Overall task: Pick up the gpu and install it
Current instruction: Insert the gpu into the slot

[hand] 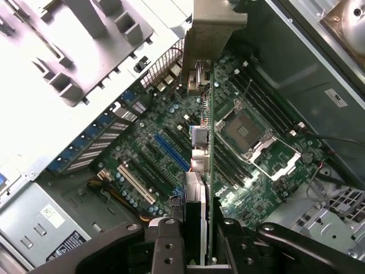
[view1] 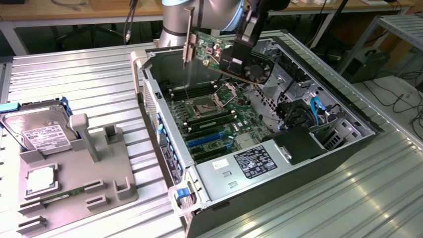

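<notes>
Exterior view: held the graphics card pinched between the jaws, aloft over the far end of the open computer case, well clear of the motherboard. Held tilted, long axis sloping down toward the exterior view's right, metal bracket at the exterior view's left end, fan facing the near side. Judged as the carry step, picking up done, nothing seated yet.

Wrist view: looked along the card edge-on, long axis pointing away from the jaws to the bracket at the far end. Hung above the board near the blue slot, not yet lined up with it
</notes>
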`<action>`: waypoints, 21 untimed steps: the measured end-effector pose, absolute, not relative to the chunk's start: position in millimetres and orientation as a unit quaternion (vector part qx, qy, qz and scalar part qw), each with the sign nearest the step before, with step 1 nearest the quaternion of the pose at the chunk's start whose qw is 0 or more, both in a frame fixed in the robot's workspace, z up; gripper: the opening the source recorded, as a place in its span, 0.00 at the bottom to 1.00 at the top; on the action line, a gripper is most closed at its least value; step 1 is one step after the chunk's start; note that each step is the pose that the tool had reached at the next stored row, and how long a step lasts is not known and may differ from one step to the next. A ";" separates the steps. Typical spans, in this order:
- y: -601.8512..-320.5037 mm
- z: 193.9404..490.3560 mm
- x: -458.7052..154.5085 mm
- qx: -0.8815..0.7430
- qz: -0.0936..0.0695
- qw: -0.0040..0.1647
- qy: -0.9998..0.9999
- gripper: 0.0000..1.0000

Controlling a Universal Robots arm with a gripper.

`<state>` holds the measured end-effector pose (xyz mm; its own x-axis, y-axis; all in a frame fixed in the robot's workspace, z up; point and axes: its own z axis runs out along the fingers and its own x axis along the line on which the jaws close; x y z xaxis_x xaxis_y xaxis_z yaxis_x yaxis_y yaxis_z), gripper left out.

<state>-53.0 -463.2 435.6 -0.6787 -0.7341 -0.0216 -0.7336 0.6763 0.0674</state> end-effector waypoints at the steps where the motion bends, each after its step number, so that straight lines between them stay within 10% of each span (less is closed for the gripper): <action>1: -463.2 435.6 -52.9 0.404 -0.035 0.004 -0.914 0.28; 21: -463.3 435.6 -52.9 0.479 -0.035 0.007 -0.877 0.28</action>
